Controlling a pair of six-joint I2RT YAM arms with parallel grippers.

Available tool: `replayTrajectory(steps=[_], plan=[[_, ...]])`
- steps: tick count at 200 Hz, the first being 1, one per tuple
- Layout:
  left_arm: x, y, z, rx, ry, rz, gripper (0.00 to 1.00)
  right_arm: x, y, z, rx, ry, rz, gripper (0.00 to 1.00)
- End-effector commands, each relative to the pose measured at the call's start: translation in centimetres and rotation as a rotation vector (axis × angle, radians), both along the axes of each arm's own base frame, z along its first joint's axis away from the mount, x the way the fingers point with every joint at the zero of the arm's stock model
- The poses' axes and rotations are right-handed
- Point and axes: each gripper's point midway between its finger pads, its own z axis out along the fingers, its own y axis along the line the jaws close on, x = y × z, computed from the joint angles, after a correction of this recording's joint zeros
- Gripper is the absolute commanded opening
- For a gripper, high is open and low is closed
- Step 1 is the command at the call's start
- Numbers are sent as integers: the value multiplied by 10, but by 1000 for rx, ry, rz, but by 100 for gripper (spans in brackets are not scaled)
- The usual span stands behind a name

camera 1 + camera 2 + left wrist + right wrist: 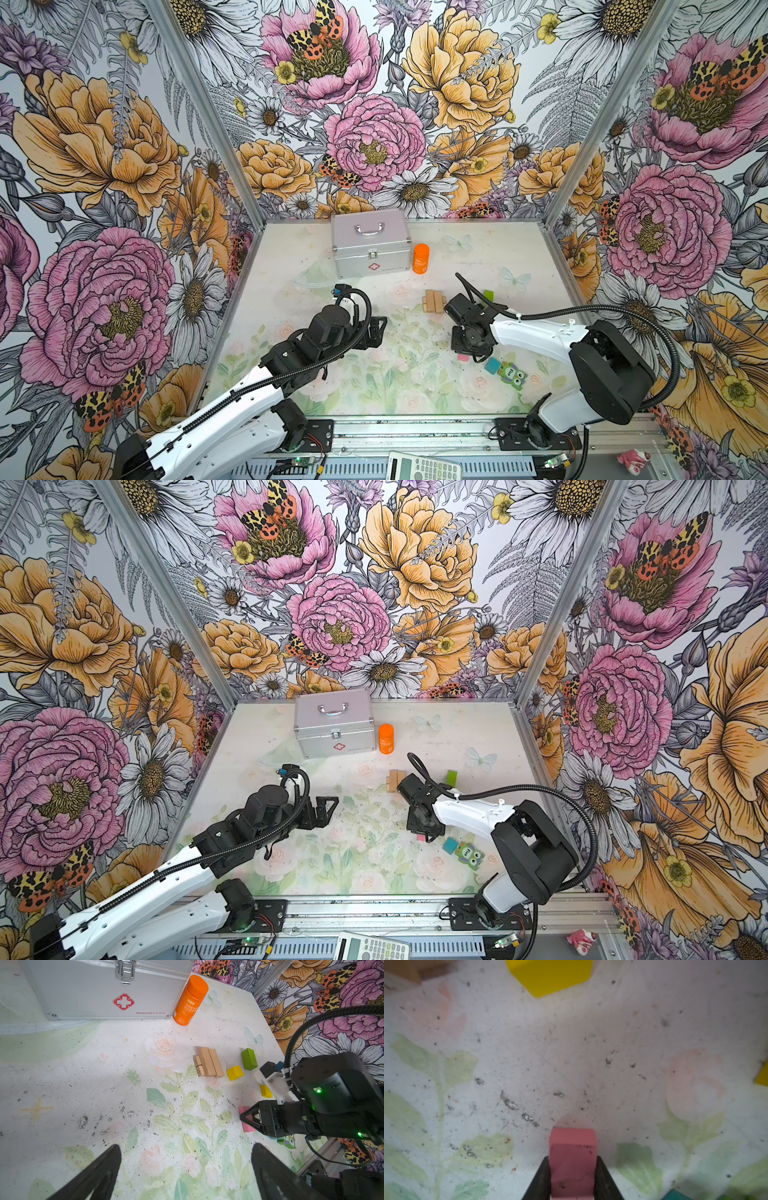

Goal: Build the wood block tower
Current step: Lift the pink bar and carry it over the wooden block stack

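The right wrist view shows the right gripper (572,1169) clamping the pink rectangular wooden plank (572,1145), mostly hidden in both top views; the left gripper (186,1148) stands wide open.

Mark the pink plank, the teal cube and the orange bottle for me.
pink plank (573,1167), right wrist view, middle of its broad face.
teal cube (493,365), in a top view, centre of its top face.
orange bottle (188,1006), left wrist view, on the side label.
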Motion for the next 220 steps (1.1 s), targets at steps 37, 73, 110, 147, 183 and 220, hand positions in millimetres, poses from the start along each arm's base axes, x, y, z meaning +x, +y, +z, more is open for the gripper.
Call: replayTrajectory(steps=[37,73,110,147,183,220], plan=[[1,1,4,-6,-21,-15,99,16,18,20,41,-45,33,27],[4,5,2,3,-15,-3,99,35,29,42,41,-84,77,27],[7,11,1,6,-10,15,99,60,48,62,56,-127,130,27],[8,16,-1,1,-5,28,99,92,65,72,50,-149,185,28],[10,20,-5,4,1,46,99,122,73,71,46,-144,213,28],[14,24,-5,5,4,64,99,142,72,68,51,-135,222,28]])
